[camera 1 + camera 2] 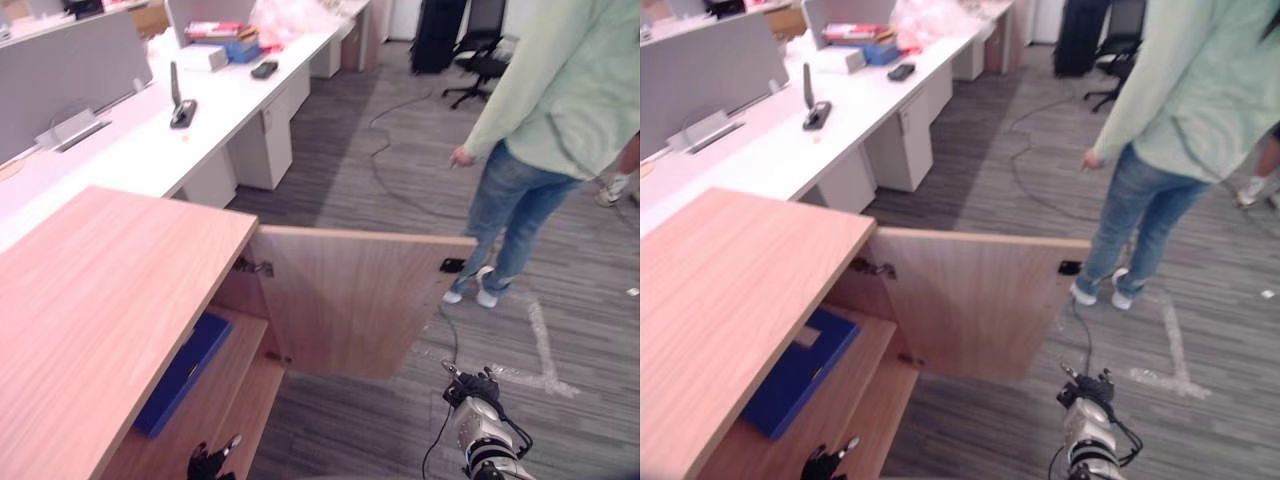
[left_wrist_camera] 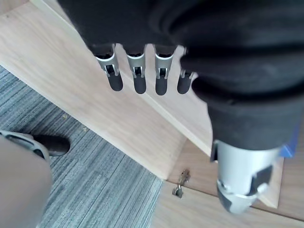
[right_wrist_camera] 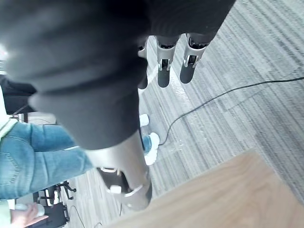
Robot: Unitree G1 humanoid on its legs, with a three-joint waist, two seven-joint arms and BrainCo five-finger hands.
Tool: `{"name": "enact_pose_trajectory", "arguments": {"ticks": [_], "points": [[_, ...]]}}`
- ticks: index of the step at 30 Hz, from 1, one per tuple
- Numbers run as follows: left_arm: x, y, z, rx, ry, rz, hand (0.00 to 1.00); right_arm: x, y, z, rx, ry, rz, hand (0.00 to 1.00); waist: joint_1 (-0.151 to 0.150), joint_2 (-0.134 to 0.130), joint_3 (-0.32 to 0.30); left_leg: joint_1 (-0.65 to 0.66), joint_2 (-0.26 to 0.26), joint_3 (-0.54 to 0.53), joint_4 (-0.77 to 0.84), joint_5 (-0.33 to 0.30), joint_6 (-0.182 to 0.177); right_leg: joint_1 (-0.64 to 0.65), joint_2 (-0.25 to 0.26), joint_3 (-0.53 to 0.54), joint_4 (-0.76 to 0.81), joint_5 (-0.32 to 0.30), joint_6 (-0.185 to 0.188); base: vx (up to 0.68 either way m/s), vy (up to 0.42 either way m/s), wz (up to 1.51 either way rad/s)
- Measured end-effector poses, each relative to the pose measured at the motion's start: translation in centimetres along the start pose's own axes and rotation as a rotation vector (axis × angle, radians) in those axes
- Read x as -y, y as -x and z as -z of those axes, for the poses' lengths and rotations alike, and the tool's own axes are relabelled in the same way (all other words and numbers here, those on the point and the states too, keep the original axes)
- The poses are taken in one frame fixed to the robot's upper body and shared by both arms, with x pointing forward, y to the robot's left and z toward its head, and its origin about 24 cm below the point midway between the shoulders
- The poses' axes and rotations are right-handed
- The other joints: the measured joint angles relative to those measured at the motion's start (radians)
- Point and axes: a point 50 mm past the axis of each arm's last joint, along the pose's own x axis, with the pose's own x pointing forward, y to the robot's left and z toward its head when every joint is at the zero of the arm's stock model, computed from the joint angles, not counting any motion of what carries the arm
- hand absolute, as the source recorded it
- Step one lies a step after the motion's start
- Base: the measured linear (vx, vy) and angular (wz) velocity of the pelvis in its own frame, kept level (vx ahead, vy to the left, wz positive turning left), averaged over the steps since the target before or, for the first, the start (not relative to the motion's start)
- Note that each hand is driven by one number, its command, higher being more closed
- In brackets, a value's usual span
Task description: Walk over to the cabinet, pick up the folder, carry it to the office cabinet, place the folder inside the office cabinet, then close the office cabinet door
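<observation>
A blue folder [image 1: 185,372] lies flat on the upper shelf inside the wooden office cabinet [image 1: 100,310]. The cabinet door [image 1: 350,300] stands wide open, swung out over the carpet. My left hand [image 1: 210,463] is low at the front of the shelves, below the folder and apart from it; its fingers [image 2: 137,78] are straight and hold nothing. A blue corner of the folder [image 2: 286,151] shows past its thumb. Over the carpet just beyond the door's free edge, my right hand [image 1: 478,388] hangs with straight fingers [image 3: 164,71], empty.
A person [image 1: 540,130] in jeans and a pale green top stands on the carpet just past the open door. A long white desk [image 1: 150,130] with dividers and clutter runs behind the cabinet. An office chair [image 1: 480,60] is at the far back. White tape [image 1: 545,350] marks the floor.
</observation>
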Motion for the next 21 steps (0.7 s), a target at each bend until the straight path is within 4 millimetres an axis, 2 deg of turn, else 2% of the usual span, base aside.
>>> {"name": "enact_pose_trajectory", "arguments": {"ticks": [2,3,4,7,9,13,17,21], "points": [[0.0,-0.1,-0.5,0.019,0.000,0.003,0.00,-0.5,-0.3,-1.5,0.036,-0.014,-0.006,0.00,0.001,-0.015,0.011,-0.014,0.004,-0.019,0.001,0.001,-0.002,-0.003,0.004,-0.009,-0.003,0.000,0.000,0.00,-0.032,0.18],[-0.1,-0.1,-0.7,0.024,-0.002,0.002,0.00,-1.2,-0.5,-2.9,0.063,-0.046,-0.013,0.00,0.002,-0.016,0.012,-0.014,0.005,-0.024,0.001,0.002,-0.003,-0.002,0.007,-0.010,-0.005,0.000,0.000,0.02,-0.026,0.14],[-0.1,-0.1,-0.7,0.024,-0.003,0.001,0.00,-1.4,-0.6,-3.2,0.070,-0.051,-0.017,0.00,0.003,-0.016,0.012,-0.014,0.006,-0.024,0.002,0.002,-0.003,-0.001,0.008,-0.010,-0.005,0.000,0.000,0.02,-0.020,0.05],[-0.3,-0.2,-0.7,0.028,-0.005,-0.001,0.00,-2.8,-0.9,-6.3,0.131,-0.072,-0.045,0.00,0.007,-0.016,0.019,-0.015,0.007,-0.030,0.002,0.002,-0.003,0.004,0.011,-0.011,-0.014,0.001,-0.001,0.00,-0.007,0.03],[-0.5,-0.2,-1.0,0.042,-0.003,-0.003,0.00,-3.4,-1.1,-8.6,0.180,-0.098,-0.062,0.00,0.009,-0.016,0.040,-0.013,0.006,-0.039,0.004,0.002,-0.003,0.019,0.013,-0.016,-0.021,0.002,-0.003,-0.02,0.000,0.11],[-1.9,0.1,0.4,0.006,-0.026,-0.027,0.00,-4.5,-1.1,-11.6,0.245,-0.073,-0.108,0.00,0.012,-0.016,0.046,-0.014,0.006,-0.047,0.004,0.002,-0.003,0.023,0.014,-0.022,-0.026,0.003,-0.004,0.00,0.003,0.05],[-2.6,0.4,1.6,-0.025,-0.036,-0.029,0.00,-5.4,-0.8,-13.9,0.323,0.006,-0.178,0.00,0.025,-0.015,0.071,-0.016,0.006,-0.055,0.008,0.002,-0.003,0.028,0.014,-0.030,-0.028,0.004,-0.005,0.01,0.006,0.06],[-2.9,0.6,2.2,-0.045,-0.041,-0.026,0.00,-5.9,-0.7,-14.4,0.339,0.066,-0.212,0.00,0.025,-0.012,0.076,-0.031,0.006,-0.068,0.019,0.001,-0.003,0.027,0.015,-0.037,-0.034,0.008,-0.011,-0.01,0.002,0.06]]}}
